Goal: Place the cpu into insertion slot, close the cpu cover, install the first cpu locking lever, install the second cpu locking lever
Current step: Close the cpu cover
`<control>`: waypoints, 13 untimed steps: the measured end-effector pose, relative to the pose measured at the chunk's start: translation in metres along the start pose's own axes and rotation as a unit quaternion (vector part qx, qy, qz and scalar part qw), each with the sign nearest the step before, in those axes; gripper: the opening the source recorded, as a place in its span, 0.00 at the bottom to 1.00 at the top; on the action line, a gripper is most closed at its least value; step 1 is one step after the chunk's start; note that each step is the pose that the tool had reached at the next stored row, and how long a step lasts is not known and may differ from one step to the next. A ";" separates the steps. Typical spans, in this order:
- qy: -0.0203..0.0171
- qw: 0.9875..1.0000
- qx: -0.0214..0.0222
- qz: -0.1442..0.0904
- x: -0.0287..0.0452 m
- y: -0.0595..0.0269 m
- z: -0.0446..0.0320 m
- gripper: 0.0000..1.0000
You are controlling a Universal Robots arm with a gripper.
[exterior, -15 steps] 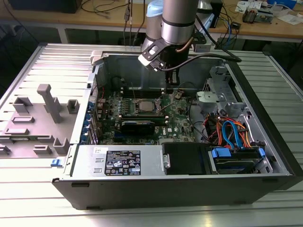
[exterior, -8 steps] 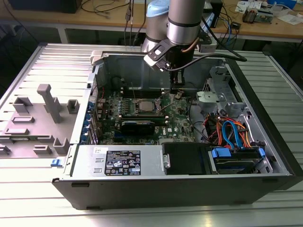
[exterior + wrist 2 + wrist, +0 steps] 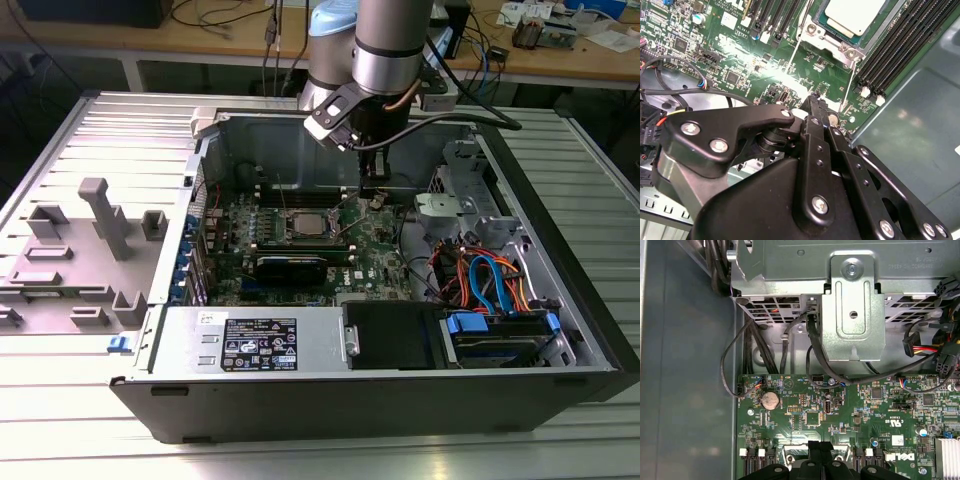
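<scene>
Mid-frame in exterior view, chip lying in socket, cover seemingly down. My fingers pressing together, gripping nothing, hovering just beside socket. Judging lever step underway; thin lever calling for precise tip placement.

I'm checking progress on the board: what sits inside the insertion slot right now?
The cpu lies in the insertion slot, its pale metal top showing in the second wrist view. The chip covers the slot's floor, so nothing beneath it can be seen.
</scene>
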State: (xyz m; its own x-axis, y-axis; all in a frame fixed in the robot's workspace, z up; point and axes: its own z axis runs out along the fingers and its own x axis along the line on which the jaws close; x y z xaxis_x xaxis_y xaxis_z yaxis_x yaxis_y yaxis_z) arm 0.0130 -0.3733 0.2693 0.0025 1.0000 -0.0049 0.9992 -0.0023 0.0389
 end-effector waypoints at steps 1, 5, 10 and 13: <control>0.000 1.000 0.000 0.000 0.0000 0.0000 0.0000 0.11; 0.000 1.000 0.000 0.000 0.0000 0.0000 0.0000 0.11; 0.000 1.000 0.000 0.000 0.0000 0.0028 0.0001 0.11; 0.000 1.000 0.000 0.000 0.0000 0.0055 0.0003 0.11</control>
State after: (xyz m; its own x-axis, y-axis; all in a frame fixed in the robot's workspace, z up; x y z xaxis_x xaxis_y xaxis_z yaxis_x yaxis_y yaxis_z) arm 0.0186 -0.3733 0.2692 0.0026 1.0000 -0.0050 0.9992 -0.0024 0.0389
